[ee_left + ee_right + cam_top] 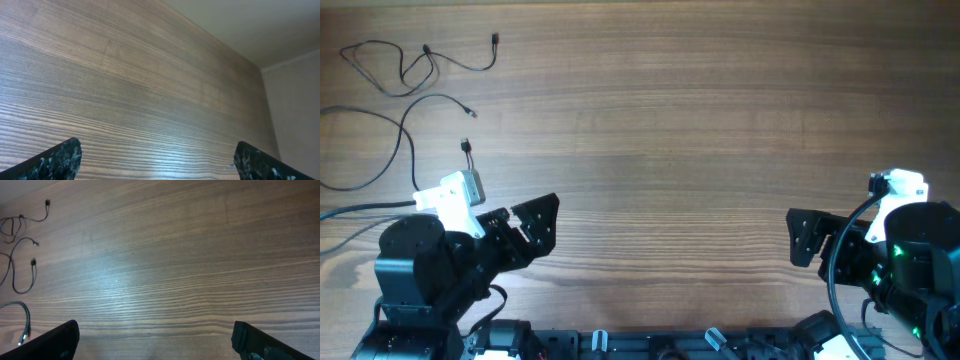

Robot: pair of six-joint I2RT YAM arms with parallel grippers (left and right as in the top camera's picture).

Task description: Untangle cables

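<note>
Near cables (467, 148), left end effector (542, 226) spread

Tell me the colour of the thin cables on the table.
Black; the cables show best in the overhead view, against the brown wooden table.

The cables (402, 122) run past the overhead view's left edge.

Worktop (700, 120): smooth wood-grain surface, with a soft sheen ahead of the right end effector (155, 341). Cables (405, 65): thin black sheathing, matt. Left end effector (157, 162) fingers (55, 160): black, speckled, faintly glossy, plastic in look.
</note>
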